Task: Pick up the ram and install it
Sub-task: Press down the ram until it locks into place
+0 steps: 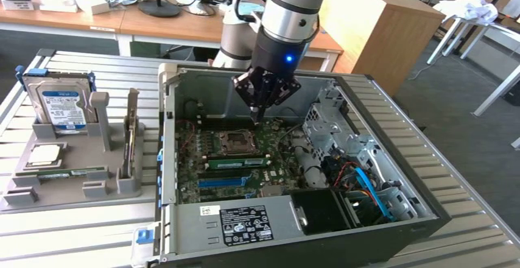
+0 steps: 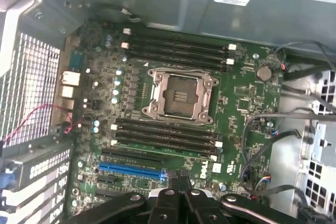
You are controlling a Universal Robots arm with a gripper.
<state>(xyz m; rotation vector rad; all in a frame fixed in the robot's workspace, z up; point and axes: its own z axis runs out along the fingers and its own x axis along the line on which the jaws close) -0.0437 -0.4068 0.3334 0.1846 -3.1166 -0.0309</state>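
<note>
Closed black robot hand (image 1: pixel 258 117), gripping nothing, poised low over the open grey computer case (image 1: pixel 390 134) above the empty silver processor socket (image 2: pixel 181 95); long green ram stick (image 1: pixel 237 162) seated in a motherboard slot just near of that socket, likely already installed

Green ram (image 1: pixel 235 162) stick, white label strip, seated flat in motherboard slot beside empty processor socket
</note>
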